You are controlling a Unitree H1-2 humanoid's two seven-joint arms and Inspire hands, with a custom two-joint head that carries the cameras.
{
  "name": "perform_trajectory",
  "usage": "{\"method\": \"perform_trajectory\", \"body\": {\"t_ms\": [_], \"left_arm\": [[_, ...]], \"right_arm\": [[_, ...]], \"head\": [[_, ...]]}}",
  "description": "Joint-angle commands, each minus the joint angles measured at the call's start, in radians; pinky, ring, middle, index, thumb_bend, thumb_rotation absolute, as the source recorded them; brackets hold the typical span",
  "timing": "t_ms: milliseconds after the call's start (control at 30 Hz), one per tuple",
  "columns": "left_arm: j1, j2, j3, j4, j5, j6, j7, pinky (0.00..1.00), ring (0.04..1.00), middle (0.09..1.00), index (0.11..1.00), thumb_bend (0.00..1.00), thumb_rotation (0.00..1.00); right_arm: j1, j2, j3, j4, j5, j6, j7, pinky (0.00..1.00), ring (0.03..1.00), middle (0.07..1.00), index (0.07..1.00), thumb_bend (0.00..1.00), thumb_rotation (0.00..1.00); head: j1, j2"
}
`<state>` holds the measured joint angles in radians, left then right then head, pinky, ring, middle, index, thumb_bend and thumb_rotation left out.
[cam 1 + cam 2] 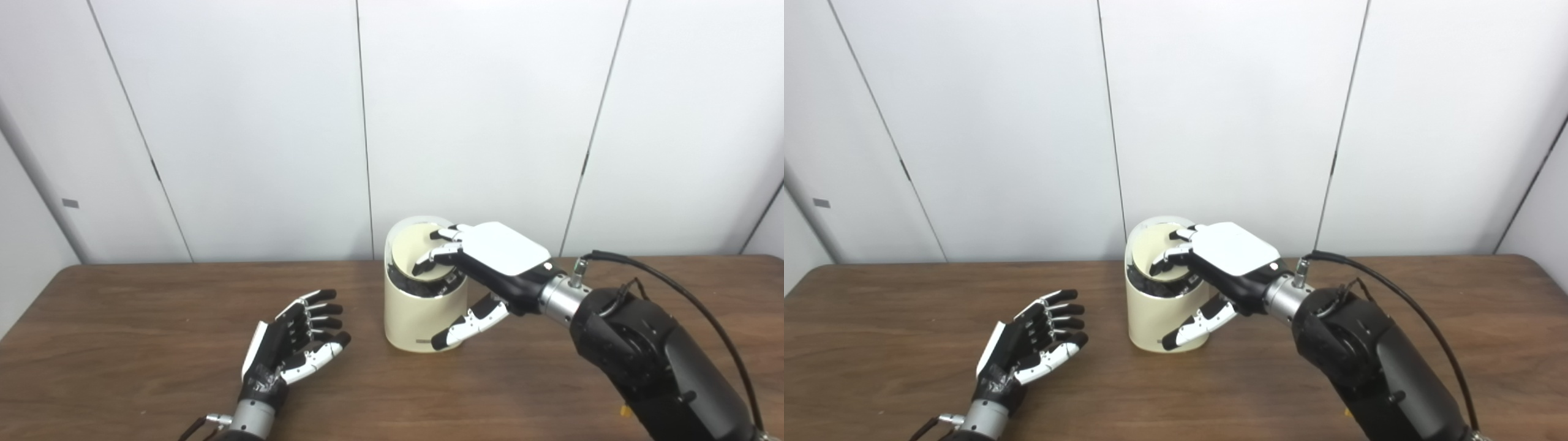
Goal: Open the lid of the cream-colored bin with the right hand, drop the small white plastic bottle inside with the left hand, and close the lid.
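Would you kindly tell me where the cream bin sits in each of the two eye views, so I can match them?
Left eye view: the bin stands just right of centre, on the table near the wall.
Right eye view: the bin stands slightly left of centre.
Shared landmark: the right hand rests over the bin's top in both, thumb down its front.
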<state>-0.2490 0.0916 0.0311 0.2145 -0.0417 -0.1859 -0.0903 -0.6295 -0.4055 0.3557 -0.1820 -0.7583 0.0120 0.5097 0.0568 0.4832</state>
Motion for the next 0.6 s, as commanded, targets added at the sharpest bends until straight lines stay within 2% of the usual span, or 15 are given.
{"method": "perform_trajectory", "body": {"t_ms": [0, 133, 567], "left_arm": [[-0.025, 0.0, 0.0, -0.032, -0.002, -0.017, 0.004, 0.57, 0.662, 0.711, 0.782, 0.64, 0.09], [-0.024, -0.002, 0.001, -0.034, -0.001, -0.011, 0.007, 0.56, 0.659, 0.709, 0.783, 0.66, 0.12], [-0.021, 0.002, 0.003, -0.052, -0.001, 0.003, 0.009, 0.56, 0.654, 0.703, 0.777, 0.65, 0.11]], "right_arm": [[-0.022, -0.011, -0.009, -0.02, -0.005, -0.016, -0.008, 0.97, 0.935, 0.754, 0.746, 0.68, 0.56], [-0.021, -0.012, -0.008, -0.018, -0.01, -0.021, -0.006, 0.96, 0.932, 0.753, 0.747, 0.69, 0.56], [-0.029, -0.017, 0.004, -0.005, -0.041, -0.001, 0.044, 0.98, 0.951, 0.772, 0.765, 0.69, 0.58]], "head": [[0.004, 0.003], [0.004, 0.003], [0.011, 0.018]]}}
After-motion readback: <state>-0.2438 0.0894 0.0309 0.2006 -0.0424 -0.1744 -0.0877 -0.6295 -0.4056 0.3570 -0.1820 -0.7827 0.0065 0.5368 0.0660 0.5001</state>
